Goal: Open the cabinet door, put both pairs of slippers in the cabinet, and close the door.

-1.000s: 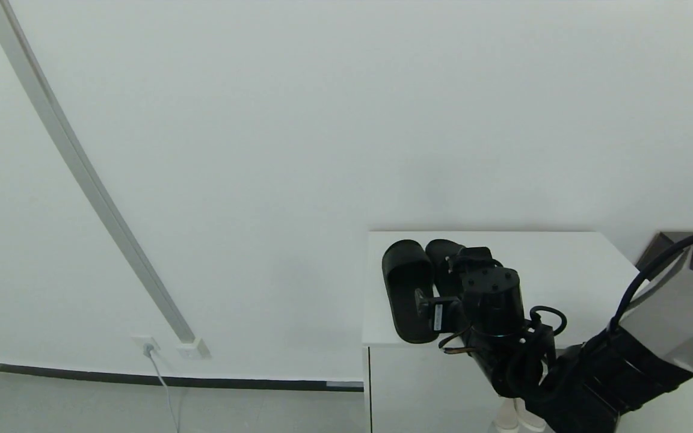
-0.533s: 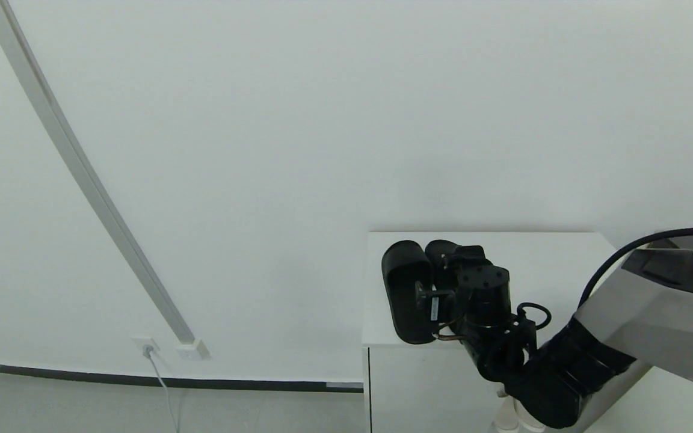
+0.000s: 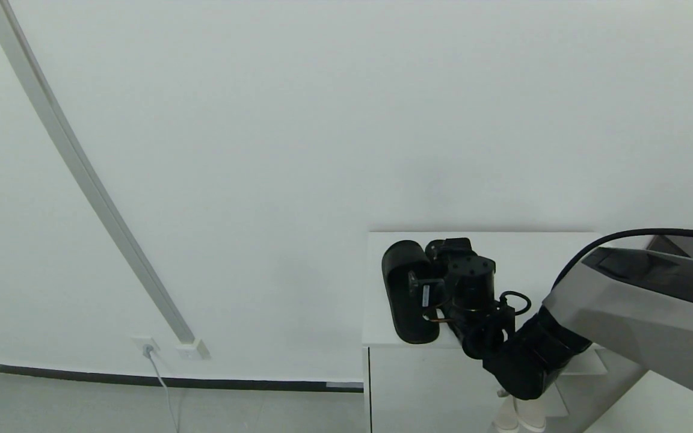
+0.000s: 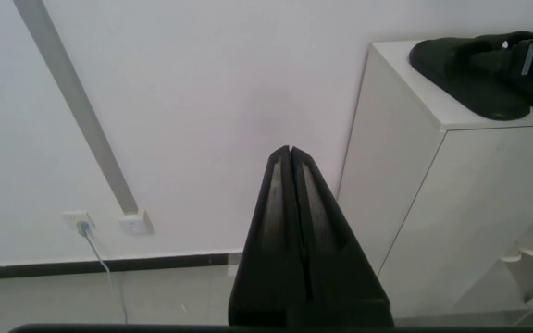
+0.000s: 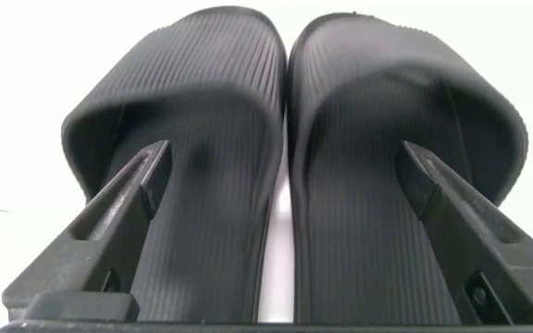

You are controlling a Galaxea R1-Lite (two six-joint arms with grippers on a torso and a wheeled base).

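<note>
A pair of black slippers (image 3: pixel 405 291) lies side by side on top of the white cabinet (image 3: pixel 539 258), at its left front corner. My right gripper (image 3: pixel 443 255) is open over them. In the right wrist view each finger (image 5: pixel 123 208) lies above one footbed, close to the ribbed straps of the black slippers (image 5: pixel 340 102), and the right gripper (image 5: pixel 285 185) spans the pair. A pale pair of slippers (image 3: pixel 518 416) shows low at the cabinet front, partly behind my right arm. My left gripper (image 4: pixel 291 213) is shut and empty, low and left of the cabinet (image 4: pixel 415 185).
A grey cable duct (image 3: pixel 82 174) runs slantwise down the white wall to a socket with a cord (image 3: pixel 148 347). Bare floor lies left of the cabinet. The black slippers (image 4: pixel 475 60) reach nearly to the cabinet's front edge.
My right arm has pushed forward and leftward along the cabinet top, bringing its open gripper farther over the black slippers toward their straps. The slippers have not moved.
</note>
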